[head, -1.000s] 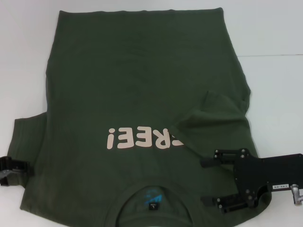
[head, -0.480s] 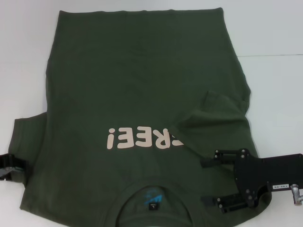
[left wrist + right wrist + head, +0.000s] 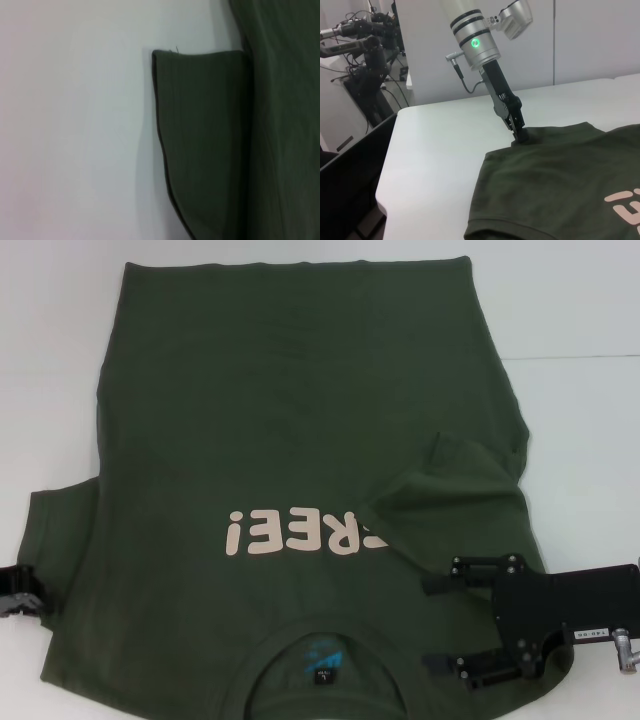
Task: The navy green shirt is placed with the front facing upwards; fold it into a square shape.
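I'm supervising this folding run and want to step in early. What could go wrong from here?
The left gripper meets the navy green shirt only at the left sleeve's edge, so the fabric could slip out when lifted. The right sleeve already lies rumpled over the chest lettering; folding over it may give a lumpy, uneven square. The right gripper sits above the cloth and could drag it.

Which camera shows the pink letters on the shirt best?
The head view. There the pink letters on the navy green shirt show nearly whole, upside down, with one end tucked under a fold. The right wrist view catches only a corner of them, and the left wrist view shows none.
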Motion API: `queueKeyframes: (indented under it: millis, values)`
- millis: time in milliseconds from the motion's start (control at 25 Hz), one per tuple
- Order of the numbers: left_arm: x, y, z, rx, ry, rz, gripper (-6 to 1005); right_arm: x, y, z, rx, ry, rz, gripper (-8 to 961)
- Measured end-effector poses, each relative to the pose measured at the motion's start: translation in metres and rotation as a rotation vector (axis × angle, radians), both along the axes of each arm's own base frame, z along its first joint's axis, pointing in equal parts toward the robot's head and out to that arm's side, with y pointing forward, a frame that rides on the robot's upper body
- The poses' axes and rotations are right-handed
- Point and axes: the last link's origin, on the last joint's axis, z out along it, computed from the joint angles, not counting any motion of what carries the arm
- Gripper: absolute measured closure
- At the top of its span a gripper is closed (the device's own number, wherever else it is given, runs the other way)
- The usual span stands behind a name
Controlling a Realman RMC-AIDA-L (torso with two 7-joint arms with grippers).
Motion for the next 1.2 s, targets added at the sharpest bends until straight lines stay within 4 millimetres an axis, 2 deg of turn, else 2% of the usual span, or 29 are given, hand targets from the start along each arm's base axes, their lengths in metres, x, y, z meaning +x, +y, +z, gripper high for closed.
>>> queueKeyframes:
  millis: [120, 320, 560, 800, 1200]
  values:
    - [0.0, 0.001, 0.001, 0.004, 0.004, -0.004, 874, 0.0, 0.0, 0.0, -0.003, 0.001, -0.005, 72]
    - [0.0, 0.001, 0.006, 0.017, 0.021, -0.017, 920, 0.0, 0.0, 0.0, -0.004, 0.001, -0.007, 72]
    - [-0.007, -0.003, 0.016, 0.019, 0.084, -0.003, 925, 0.0, 0.0, 0.0, 0.0, 0.005, -0.009, 72]
    - [-0.017, -0.006, 0.036, 0.101, 0.133, 0.01, 931, 0.001, -0.001, 0.0, 0.0, 0.01, -0.016, 71]
    - [-0.022, 0.006, 0.05, 0.205, 0.2, -0.014, 935, 0.001, -0.001, -0.001, 0.0, 0.015, -0.02, 71]
